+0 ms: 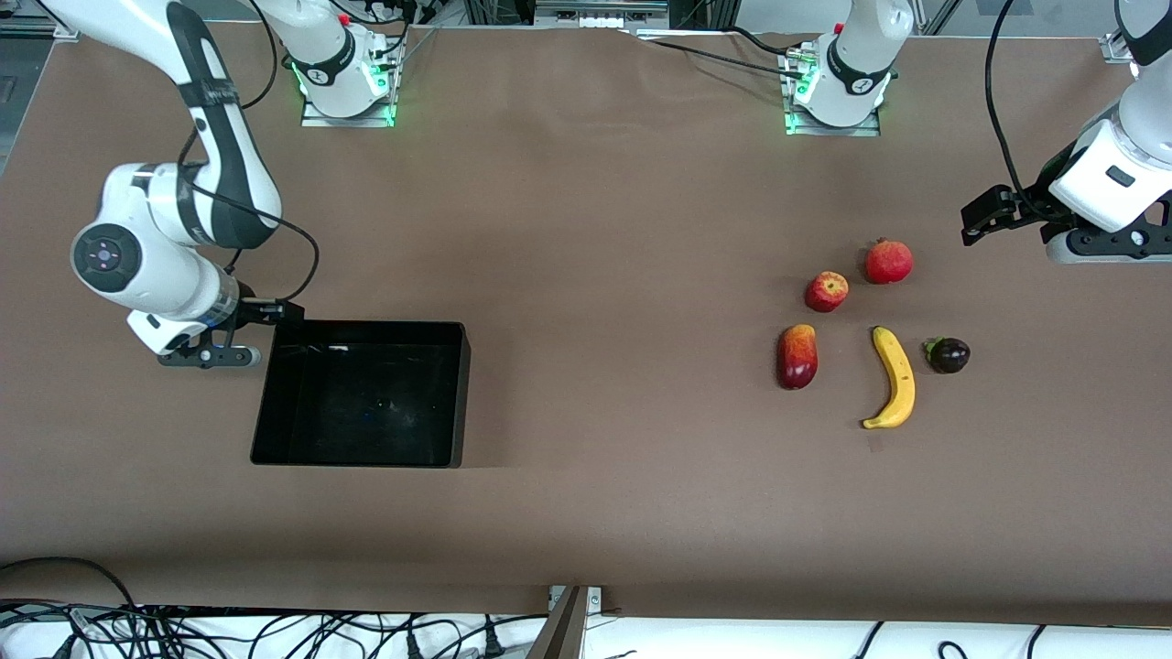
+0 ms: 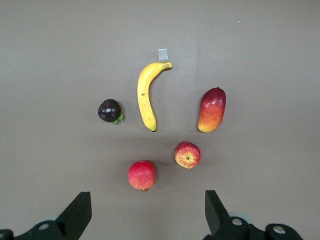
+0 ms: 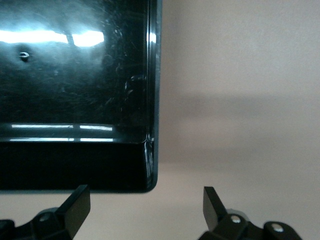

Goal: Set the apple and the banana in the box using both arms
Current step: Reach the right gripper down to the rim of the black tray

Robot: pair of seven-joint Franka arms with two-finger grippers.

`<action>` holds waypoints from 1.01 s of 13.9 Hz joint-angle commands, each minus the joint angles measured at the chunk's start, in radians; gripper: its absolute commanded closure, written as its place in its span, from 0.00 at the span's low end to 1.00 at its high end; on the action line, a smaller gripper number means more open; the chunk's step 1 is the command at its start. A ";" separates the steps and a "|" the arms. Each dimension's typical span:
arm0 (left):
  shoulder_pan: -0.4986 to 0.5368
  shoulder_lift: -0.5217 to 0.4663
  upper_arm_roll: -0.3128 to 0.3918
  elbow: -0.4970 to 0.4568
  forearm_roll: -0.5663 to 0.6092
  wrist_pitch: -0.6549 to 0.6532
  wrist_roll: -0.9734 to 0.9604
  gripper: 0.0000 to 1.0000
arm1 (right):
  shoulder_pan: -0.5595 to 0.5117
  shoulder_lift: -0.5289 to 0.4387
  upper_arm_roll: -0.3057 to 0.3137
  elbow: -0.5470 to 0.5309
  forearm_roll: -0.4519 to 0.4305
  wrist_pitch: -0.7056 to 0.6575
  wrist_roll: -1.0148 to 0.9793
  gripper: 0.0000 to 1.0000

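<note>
The apple (image 1: pixel 827 291) and the banana (image 1: pixel 895 377) lie on the table toward the left arm's end, the banana nearer to the front camera. My left gripper (image 1: pixel 978 220) is open and empty, up over bare table beside the fruits. The left wrist view shows the apple (image 2: pixel 187 154) and the banana (image 2: pixel 147 95) ahead of that gripper (image 2: pixel 147 210). The black box (image 1: pixel 366 403) lies empty toward the right arm's end. My right gripper (image 1: pixel 291 313) is open and empty, at the box's corner farther from the front camera; the right wrist view shows that gripper (image 3: pixel 145 205) and the box (image 3: pixel 75 75).
A round red fruit with a crown nub (image 1: pixel 888 261) lies beside the apple. A red-and-yellow mango-like fruit (image 1: pixel 797 356) and a dark purple fruit (image 1: pixel 949 355) flank the banana. A small piece of tape (image 2: pixel 163 54) lies at the banana's tip.
</note>
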 commanded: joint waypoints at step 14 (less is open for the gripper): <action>0.003 -0.009 0.001 0.009 -0.022 -0.035 0.025 0.00 | -0.049 0.091 0.009 0.143 0.087 0.005 -0.017 0.00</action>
